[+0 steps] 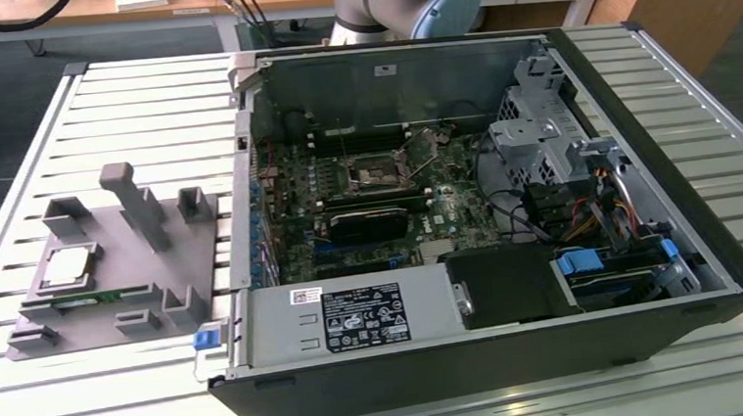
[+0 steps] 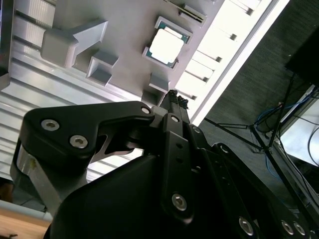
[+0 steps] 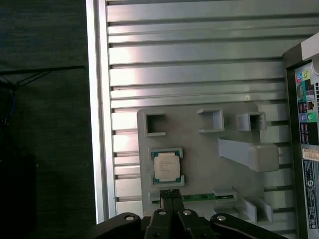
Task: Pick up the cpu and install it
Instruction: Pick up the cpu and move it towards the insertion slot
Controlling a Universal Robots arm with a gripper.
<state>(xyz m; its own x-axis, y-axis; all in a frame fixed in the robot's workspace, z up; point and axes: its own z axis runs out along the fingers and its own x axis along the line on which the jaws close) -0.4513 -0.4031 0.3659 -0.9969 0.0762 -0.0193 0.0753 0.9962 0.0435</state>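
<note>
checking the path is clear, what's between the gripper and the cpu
In the first wrist view, just the raised edge of the grey tray framing the cpu and a green circuit-board strip in the tray lie between it and the gripper; nothing loose.

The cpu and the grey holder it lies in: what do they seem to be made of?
The cpu: top looks like bare metal, silver-grey and shiny, since it glares white in the second wrist view; its thin rim looks like green circuit board. The grey holder: probably moulded or printed plastic, matte, one even grey with blocky walls and no glare.
</note>
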